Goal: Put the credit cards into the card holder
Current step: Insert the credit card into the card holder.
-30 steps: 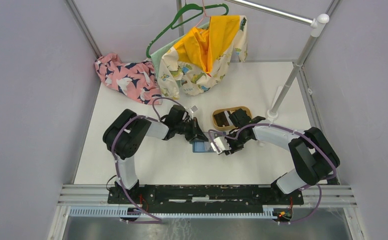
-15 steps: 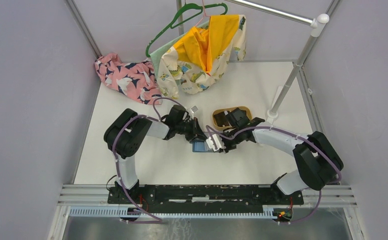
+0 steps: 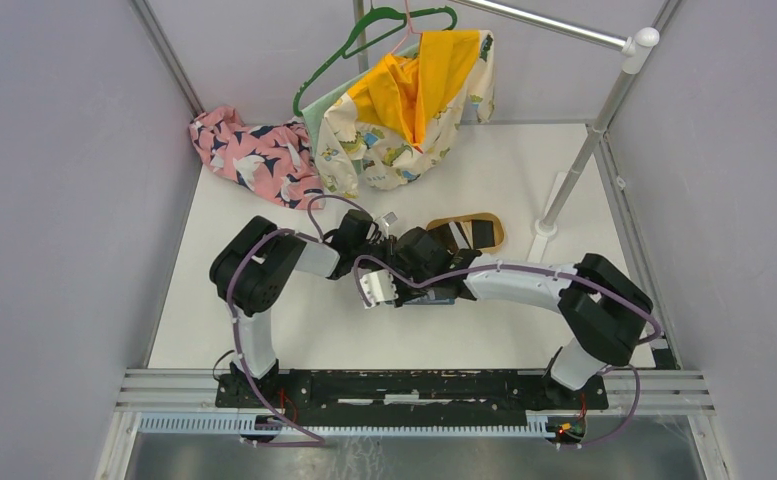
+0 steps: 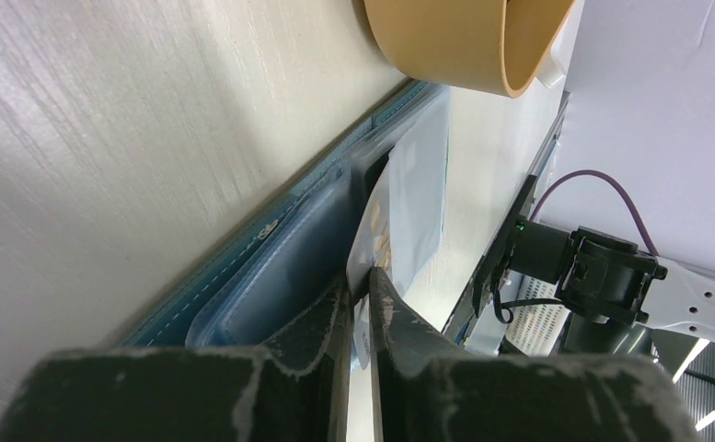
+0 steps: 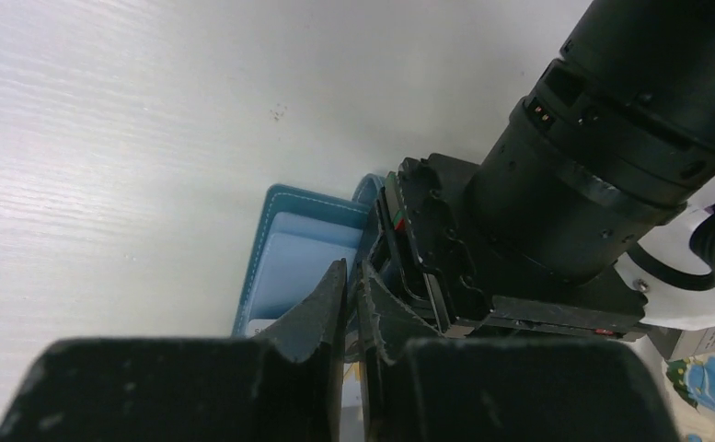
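The teal card holder (image 4: 271,276) lies open on the table, mostly hidden under my right arm in the top view (image 3: 436,299). My left gripper (image 4: 363,287) is shut on the edge of the holder's clear pocket. My right gripper (image 5: 353,276) has its jaws nearly together, tips over the holder (image 5: 294,262) right beside the left gripper's black body (image 5: 519,230). I see nothing clearly held in it. In the top view both grippers, left (image 3: 396,272) and right (image 3: 401,290), meet at the holder. Dark cards (image 3: 484,232) lie in the wooden tray.
The oval tan wooden tray (image 3: 464,216) sits just behind the holder and also shows in the left wrist view (image 4: 464,41). A white rail post (image 3: 544,228) stands to its right. Pink cloth (image 3: 249,155) and hanging clothes (image 3: 404,110) lie at the back.
My right arm has swung left across the holder, up against the left gripper, uncovering the tray. The left arm has stayed put, holding the holder's pocket.
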Robot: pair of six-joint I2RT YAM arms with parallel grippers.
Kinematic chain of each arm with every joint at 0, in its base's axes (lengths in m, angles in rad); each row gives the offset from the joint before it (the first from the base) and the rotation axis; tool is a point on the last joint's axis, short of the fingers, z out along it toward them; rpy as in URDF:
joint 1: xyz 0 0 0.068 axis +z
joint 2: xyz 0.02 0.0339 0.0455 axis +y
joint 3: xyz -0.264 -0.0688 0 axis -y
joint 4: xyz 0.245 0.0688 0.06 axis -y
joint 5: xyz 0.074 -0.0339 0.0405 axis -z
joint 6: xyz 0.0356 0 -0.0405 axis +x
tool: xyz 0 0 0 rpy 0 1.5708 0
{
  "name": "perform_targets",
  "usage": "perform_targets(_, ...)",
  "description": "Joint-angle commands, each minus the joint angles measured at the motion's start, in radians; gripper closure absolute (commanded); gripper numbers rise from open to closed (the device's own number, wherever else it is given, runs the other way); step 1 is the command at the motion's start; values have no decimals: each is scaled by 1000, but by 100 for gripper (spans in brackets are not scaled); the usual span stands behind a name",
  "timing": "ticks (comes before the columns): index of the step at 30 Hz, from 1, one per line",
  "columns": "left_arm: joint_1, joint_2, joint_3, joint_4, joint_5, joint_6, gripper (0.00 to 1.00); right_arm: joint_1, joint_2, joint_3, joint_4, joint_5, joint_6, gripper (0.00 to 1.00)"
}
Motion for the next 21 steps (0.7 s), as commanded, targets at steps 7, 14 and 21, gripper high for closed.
perform_targets(7,-6,49,1,-73,-64,83,82,48,59,28,-14,166,-26,88)
perform_targets(14,-5,49,4,-73,-60,83,81,50,77,34,-35,194,-39,88)
perform_targets(21,-5,50,0,-74,-62,86,79,48,103,45,-84,275,-70,88)
